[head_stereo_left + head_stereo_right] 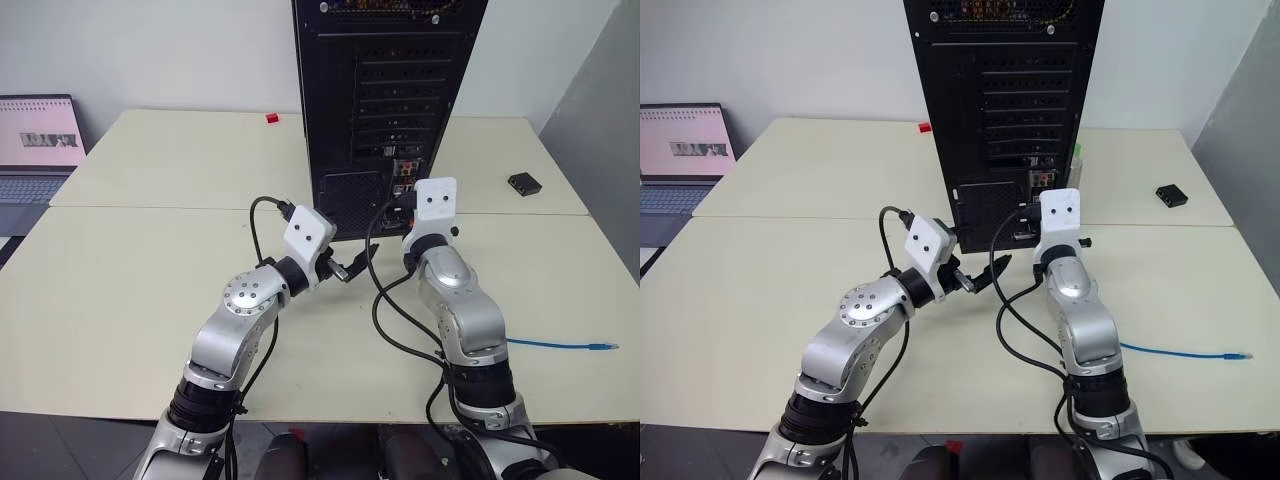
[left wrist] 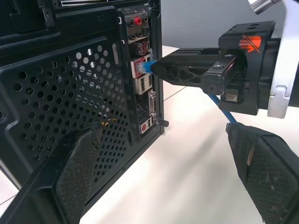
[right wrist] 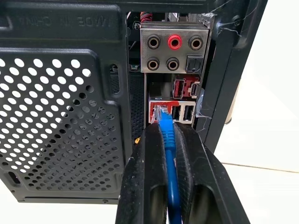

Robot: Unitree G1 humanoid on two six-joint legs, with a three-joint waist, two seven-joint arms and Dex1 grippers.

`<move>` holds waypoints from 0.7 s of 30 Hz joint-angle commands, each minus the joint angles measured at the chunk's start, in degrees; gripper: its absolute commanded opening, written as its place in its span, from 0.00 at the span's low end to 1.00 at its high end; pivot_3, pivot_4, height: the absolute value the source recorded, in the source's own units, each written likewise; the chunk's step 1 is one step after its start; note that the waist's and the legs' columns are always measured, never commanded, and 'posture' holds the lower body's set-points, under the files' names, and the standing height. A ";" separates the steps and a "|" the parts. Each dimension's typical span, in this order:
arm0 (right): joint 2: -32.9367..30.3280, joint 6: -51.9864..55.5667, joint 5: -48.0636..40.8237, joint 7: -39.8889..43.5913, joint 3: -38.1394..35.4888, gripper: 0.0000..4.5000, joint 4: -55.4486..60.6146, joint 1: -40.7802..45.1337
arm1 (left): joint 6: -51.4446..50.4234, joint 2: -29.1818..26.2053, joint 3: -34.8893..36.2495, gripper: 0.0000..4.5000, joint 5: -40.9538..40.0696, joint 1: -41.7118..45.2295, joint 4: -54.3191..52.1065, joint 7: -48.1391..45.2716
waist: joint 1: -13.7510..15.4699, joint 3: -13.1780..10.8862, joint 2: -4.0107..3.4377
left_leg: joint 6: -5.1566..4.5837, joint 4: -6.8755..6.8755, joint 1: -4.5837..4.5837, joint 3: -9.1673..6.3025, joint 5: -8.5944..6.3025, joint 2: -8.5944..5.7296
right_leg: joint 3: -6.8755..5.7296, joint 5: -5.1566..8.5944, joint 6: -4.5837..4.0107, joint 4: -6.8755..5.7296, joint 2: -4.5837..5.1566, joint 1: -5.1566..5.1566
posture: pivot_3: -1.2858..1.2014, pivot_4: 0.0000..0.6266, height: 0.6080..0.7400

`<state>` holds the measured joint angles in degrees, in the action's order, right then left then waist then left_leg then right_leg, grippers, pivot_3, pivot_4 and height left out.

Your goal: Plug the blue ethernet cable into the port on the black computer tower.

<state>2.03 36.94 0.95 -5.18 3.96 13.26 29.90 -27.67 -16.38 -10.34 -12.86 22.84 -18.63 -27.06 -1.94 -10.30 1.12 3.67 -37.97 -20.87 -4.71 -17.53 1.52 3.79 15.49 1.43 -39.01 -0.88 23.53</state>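
We see the black tower (image 1: 385, 100) standing on the table (image 1: 150, 260) with its back facing us. Our right gripper (image 3: 169, 140) is squeezed tight on the blue cable (image 3: 169, 154), just behind its clear plug (image 3: 161, 113). The plug tip sits at the port (image 3: 159, 112) on the back of the tower, but we cannot tell if it is all the way in. Our left gripper (image 1: 980, 277) is wide open and holds nothing, near the tower. The rest of the cable lies on the table to our right.
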 commanded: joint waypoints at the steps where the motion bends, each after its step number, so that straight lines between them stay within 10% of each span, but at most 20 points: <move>1: 1.11 -1.28 -0.17 -0.55 -0.88 0.00 -0.02 2.19 | 1.52 0.02 0.60 1.00 0.10 0.29 -1.55 -0.27 | -0.03 0.00 0.00 | 0.00 0.00 0.00 0.00 0.00 0.00 | 0.00 0.00 0.00 0.00 0.00 0.00 | 0.52 0.24 1.00; 21: 3.22 -3.40 0.02 -1.28 -1.36 0.00 -6.47 7.44 | 1.26 0.15 0.64 1.00 0.36 -0.19 -2.22 0.57 | -1.49 0.00 0.00 | 0.00 -0.01 0.07 0.05 0.00 0.03 | 0.09 0.00 0.00 -0.04 -0.04 0.00 | 0.52 0.24 1.00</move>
<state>5.09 35.85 0.95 -6.33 3.38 7.09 34.20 -27.34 -16.36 -10.35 -12.71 22.62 -18.65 -26.75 -3.42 -10.30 1.12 3.67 -37.98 -20.80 -4.64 -17.52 1.55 3.90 15.49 1.43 -39.05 -0.91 23.53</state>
